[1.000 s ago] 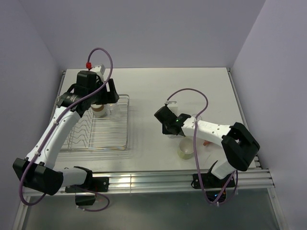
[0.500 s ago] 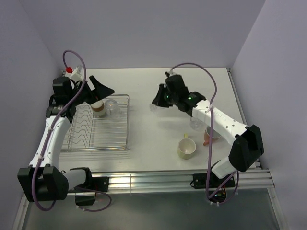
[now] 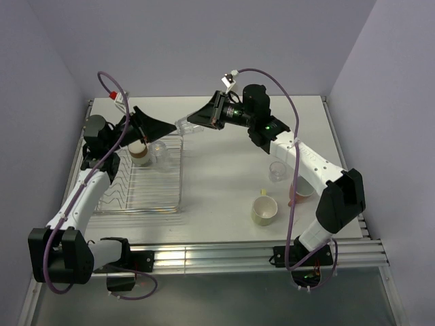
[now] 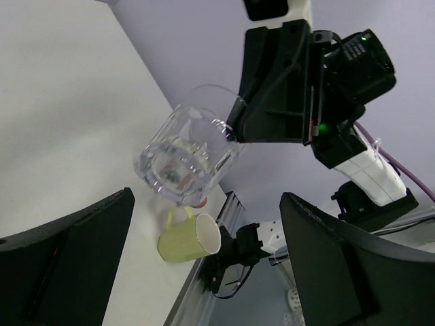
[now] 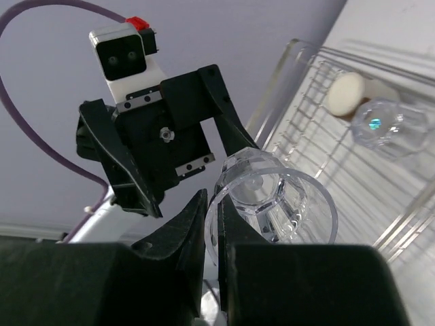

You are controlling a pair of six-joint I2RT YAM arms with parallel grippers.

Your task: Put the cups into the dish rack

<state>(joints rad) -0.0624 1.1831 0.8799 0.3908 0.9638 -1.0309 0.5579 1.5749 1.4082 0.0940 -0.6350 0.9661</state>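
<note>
My right gripper (image 3: 196, 121) is shut on the rim of a clear glass tumbler (image 3: 185, 126) and holds it in the air over the far right corner of the dish rack (image 3: 109, 193). One finger is inside the rim (image 5: 239, 238). My left gripper (image 3: 163, 127) is open and empty, raised, its jaws pointing at that tumbler (image 4: 185, 161) from close by. In the rack stand a brown-and-cream cup (image 3: 140, 153) and a second clear tumbler (image 3: 160, 153). On the table at the right stand a third tumbler (image 3: 279, 170), a yellow-green mug (image 3: 264, 211) and a salmon mug (image 3: 300, 193).
The rack (image 5: 319, 170) has free wire rows in its near and left parts. The raised metal rail (image 3: 224, 252) runs along the table's near edge. Purple cables loop above both arms.
My right arm has lifted the tumbler from the right side of the table and carried it up and left to the rack's corner. My left arm has risen from the rack and turned towards it.
</note>
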